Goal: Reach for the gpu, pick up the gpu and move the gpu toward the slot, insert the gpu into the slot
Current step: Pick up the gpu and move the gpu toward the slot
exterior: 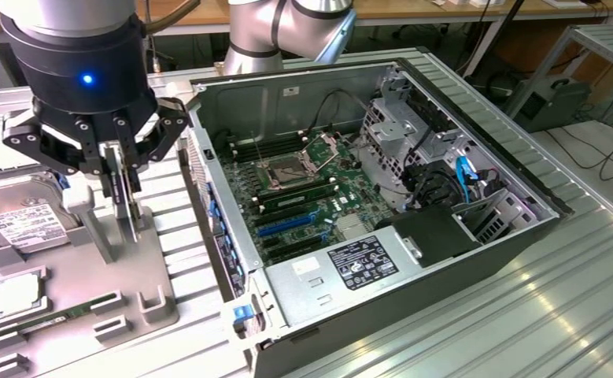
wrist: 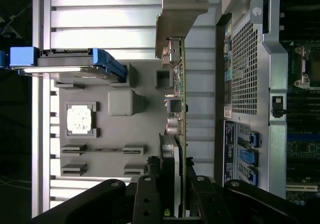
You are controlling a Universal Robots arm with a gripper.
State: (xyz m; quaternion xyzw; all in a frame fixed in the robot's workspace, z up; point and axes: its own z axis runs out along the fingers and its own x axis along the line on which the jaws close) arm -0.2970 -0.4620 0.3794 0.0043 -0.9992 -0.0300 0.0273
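Gripper, black and 2-fingered, pinches the gpu, a thin dark circuit card that we see standing on edge in a grey plastic fixture just beside the open black computer case. Inside that case, the long blue slot on the green motherboard sits well apart from the card.

Nothing legible — hard drive label (power supply label too) too small.

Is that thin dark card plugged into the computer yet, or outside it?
Outside. The thin dark circuit card stands on edge between the fingers, beside the open black computer case.
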